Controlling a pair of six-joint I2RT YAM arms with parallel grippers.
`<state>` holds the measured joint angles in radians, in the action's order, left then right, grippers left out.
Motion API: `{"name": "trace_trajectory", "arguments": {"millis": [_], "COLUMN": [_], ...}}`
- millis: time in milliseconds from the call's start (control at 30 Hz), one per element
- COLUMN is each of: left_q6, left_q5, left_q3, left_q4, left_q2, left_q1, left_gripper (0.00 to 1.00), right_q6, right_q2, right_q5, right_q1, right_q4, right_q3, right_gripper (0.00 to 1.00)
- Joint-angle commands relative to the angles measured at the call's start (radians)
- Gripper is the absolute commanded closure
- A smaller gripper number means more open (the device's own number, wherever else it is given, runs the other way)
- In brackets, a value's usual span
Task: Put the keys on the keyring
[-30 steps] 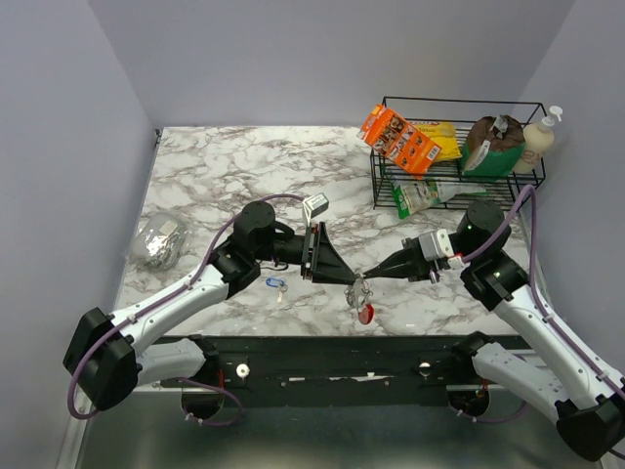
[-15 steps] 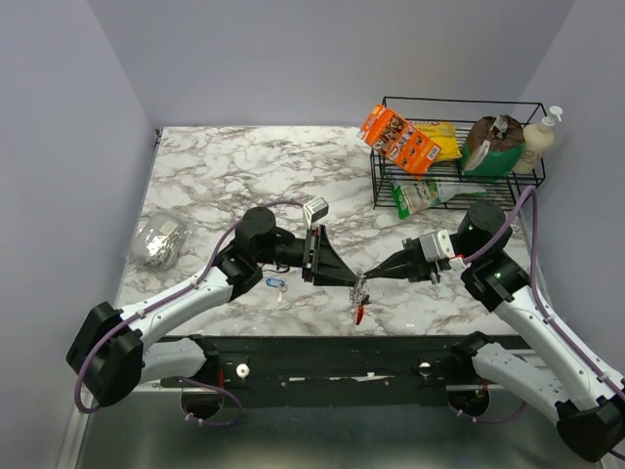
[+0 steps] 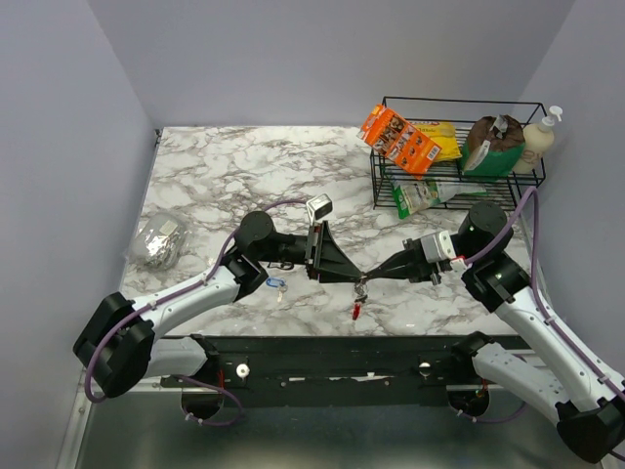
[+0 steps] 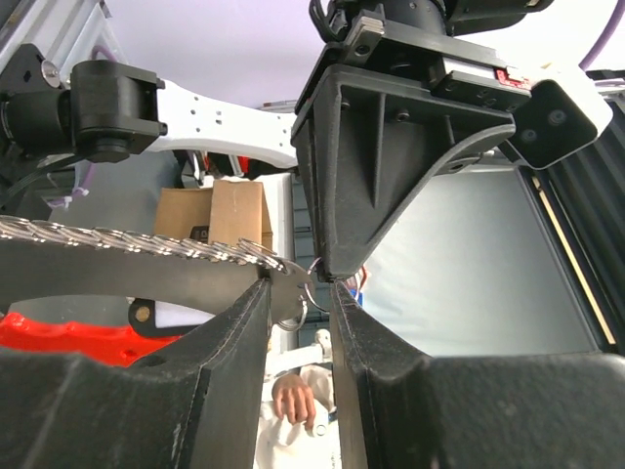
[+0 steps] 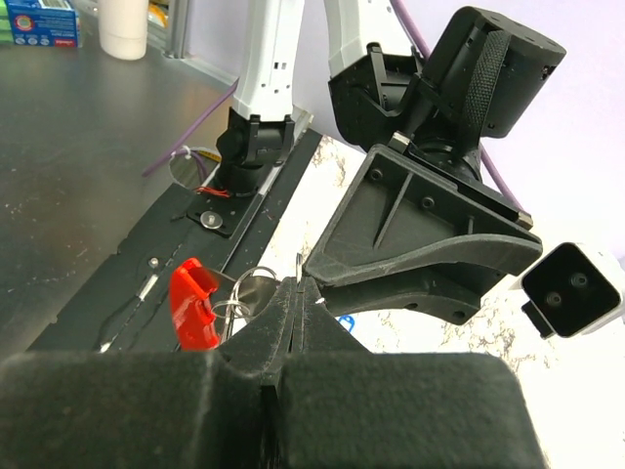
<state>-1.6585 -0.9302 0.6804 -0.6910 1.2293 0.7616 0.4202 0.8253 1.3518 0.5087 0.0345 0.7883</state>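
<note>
Where the two tools meet above the counter [image 3: 195, 176], the right tool [image 5: 296, 284] pinches the keyring [image 3: 360, 292], red tab [image 5: 192, 305] dangling; the left tool [image 4: 300, 285] frames its ring narrowly, grip unclear. Likely light, floppy chain: hold the stiff ring. The blue key [image 3: 274, 284] lies on the counter.

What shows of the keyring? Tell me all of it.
The keyring is a slim silver strip of twisted metal links, joined to thin wire rings and a red curved plastic piece. It hangs where the two arms' tips meet, near the front edge of the table. The right gripper is shut on its wire end. One ring sits in the gap between the fingers of the left gripper. The red piece hangs clear of the table.
</note>
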Motion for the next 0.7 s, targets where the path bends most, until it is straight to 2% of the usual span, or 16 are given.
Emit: {"name": "trace_trajectory", "arguments": {"millis": [0, 333, 433, 533, 567, 633, 667], "left_q6": [-0.015, -0.015, 0.015, 0.116, 0.209, 0.320, 0.430], "left_q5": [0.005, -0.012, -0.012, -0.002, 0.005, 0.051, 0.074], "left_q3": [0.008, 0.008, 0.005, 0.018, 0.036, 0.062, 0.095], "left_q4": [-0.053, -0.062, -0.019, 0.115, 0.245, 0.402, 0.561], "left_q2": [0.012, 0.035, 0.022, 0.007, -0.010, -0.027, -0.043], "left_q1": [0.007, 0.007, 0.004, -0.010, -0.016, -0.034, -0.057], "left_gripper": [0.62, 0.67, 0.68, 0.69, 0.67, 0.61, 0.53], "right_q6": [0.006, -0.003, -0.012, -0.023, -0.024, -0.023, -0.023], "right_q2": [-0.011, -0.020, -0.026, -0.034, -0.041, -0.045, -0.048], "right_q5": [0.004, 0.013, 0.018, 0.004, -0.008, -0.038, -0.057], "right_q1": [-0.002, -0.002, -0.002, -0.002, -0.002, -0.002, -0.002], "right_q4": [0.013, 0.013, 0.015, 0.015, 0.016, 0.019, 0.022], "right_q3": [-0.006, -0.012, -0.029, -0.060, -0.081, -0.101, -0.112], "right_gripper": [1.00, 1.00, 1.00, 1.00, 1.00, 1.00, 1.00]}}
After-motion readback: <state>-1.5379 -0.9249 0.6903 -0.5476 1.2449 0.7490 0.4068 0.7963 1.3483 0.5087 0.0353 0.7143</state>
